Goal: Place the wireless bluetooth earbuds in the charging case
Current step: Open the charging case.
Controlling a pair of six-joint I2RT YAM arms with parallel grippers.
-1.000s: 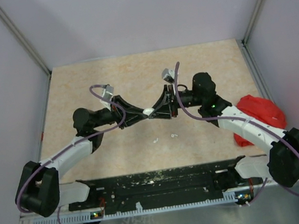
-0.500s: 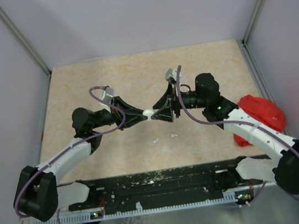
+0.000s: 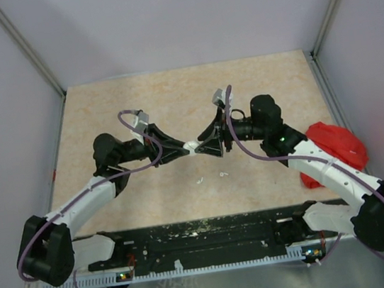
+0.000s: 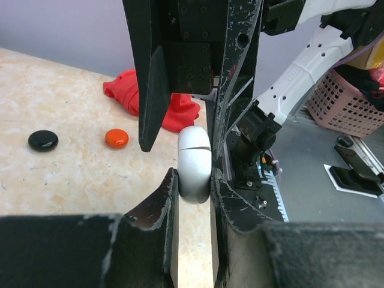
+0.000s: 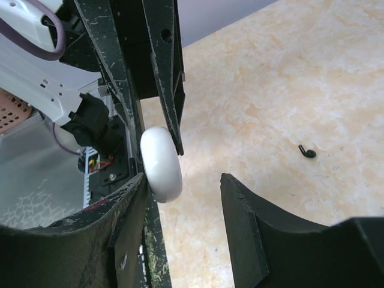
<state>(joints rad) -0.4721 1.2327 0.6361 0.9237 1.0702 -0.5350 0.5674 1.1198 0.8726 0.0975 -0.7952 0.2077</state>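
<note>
The left pincer [image 4: 193,178] is closed tight on the white charging case [image 4: 194,157]. The right pincer [image 5: 183,180] is spread wide, one finger just beside the case and the other well apart from it. Two white earbuds [image 3: 199,181] lie on bare table [image 3: 262,84] just nearward of the case, a black earbud [image 5: 308,151] lies farther from it, and open table runs from the case toward every edge but the right. Both pincers cover the case's flanks, so its lid state cannot be told, and the red cloth [image 3: 335,142] right of the case is partly hidden by the right arm.
</note>
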